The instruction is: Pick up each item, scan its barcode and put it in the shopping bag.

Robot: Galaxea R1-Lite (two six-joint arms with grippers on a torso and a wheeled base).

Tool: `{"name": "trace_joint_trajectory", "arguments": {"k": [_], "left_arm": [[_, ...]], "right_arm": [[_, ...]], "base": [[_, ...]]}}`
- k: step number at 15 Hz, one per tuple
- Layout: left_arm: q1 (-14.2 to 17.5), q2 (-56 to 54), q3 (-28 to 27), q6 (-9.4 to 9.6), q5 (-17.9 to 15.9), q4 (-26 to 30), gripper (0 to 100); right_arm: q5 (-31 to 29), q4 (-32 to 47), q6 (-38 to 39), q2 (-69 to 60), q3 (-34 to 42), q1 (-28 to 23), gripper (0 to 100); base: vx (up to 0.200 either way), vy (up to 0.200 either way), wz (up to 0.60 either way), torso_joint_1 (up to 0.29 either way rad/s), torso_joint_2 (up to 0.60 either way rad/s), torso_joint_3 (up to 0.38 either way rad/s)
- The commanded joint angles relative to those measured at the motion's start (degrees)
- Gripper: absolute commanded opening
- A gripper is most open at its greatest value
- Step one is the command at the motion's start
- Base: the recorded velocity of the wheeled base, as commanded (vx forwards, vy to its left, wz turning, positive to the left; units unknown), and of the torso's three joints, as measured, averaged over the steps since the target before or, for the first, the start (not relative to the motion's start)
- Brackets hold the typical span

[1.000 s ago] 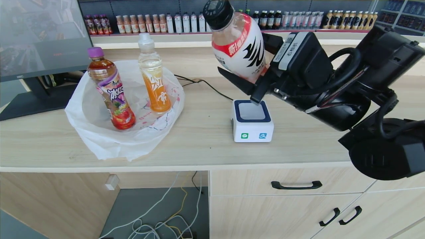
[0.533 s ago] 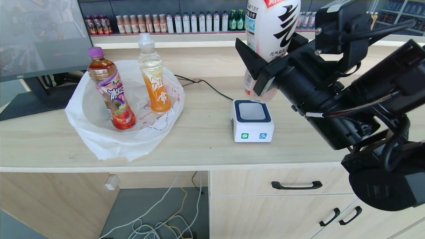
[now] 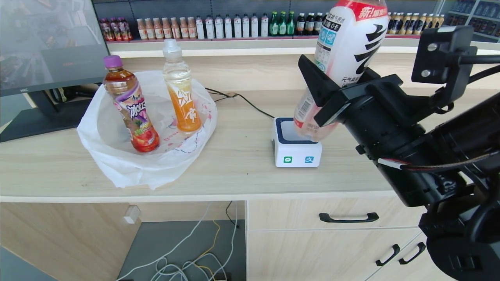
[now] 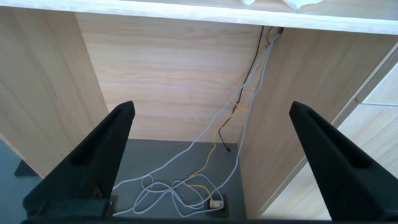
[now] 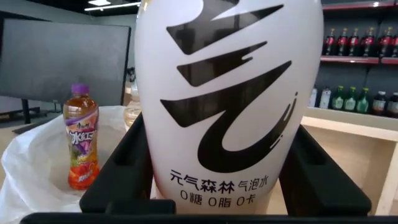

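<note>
Clamping the white bottle (image 3: 345,47) around the middle of its body, the black fingers (image 3: 318,84) of the right gripper (image 3: 338,78) press on opposite sides of the label. The right wrist view shows the same grip, one finger on either side of the bottle's middle part. Holding it around the middle leaves the lower label free, and that is where the barcode (image 3: 306,107) sits. The bottle leans with its cap up and away and its base hanging over the glass window of the scanner (image 3: 297,150). That looks like a pose chosen to bring the code in front of the reader. Whether the base touches the scanner I cannot tell.

Further out on the counter (image 3: 234,175), the shopping bag (image 3: 117,156) lies spread wide with its rim rolled down. A purple-capped bottle (image 3: 133,109) and an orange bottle (image 3: 181,93) stand upright inside it, so those two appear done and this one is the last to scan. The left gripper (image 4: 211,162) hangs below the counter edge with its fingers spread apart and nothing between them. It faces the gap where cables (image 4: 205,180) trail to the floor.

A second ago the white bottle tilted the other way, cap toward the bag side, with the gripper above the scanner. Half a second ago it stood nearly upright behind the scanner. Since then the wrist has rolled on, turning the barcode into sight and bringing the base down over the window. The bag and its two bottles have not moved.
</note>
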Motion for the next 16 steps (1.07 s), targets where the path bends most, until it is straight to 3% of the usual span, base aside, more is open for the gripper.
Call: {"name": "trace_joint_trajectory", "arguments": {"k": [1, 5, 10, 16], "left_arm": [[-0.01, -0.02, 0.00, 0.06, 0.00, 0.00, 100], [-0.01, -0.02, 0.00, -0.03, 0.00, 0.00, 100], [-0.01, -0.02, 0.00, -0.03, 0.00, 0.00, 100], [-0.01, -0.02, 0.00, -0.29, 0.00, 0.00, 100]], "right_arm": [[-1.82, -0.39, 1.50, -0.27, 1.22, 0.29, 0], [-6.39, -0.83, 2.02, -0.10, 0.61, -1.38, 0], [-6.56, -0.83, 2.73, 0.43, -1.33, -4.20, 0], [-6.48, -0.83, 4.05, 3.51, -2.91, -4.99, 0]], "base": [[0.000, 0.000, 0.00, 0.000, 0.00, 0.000], [0.000, 0.000, 0.00, 0.000, 0.00, 0.000], [0.000, 0.000, 0.00, 0.000, 0.00, 0.000], [0.000, 0.200, 0.00, 0.002, 0.00, 0.004]]}}
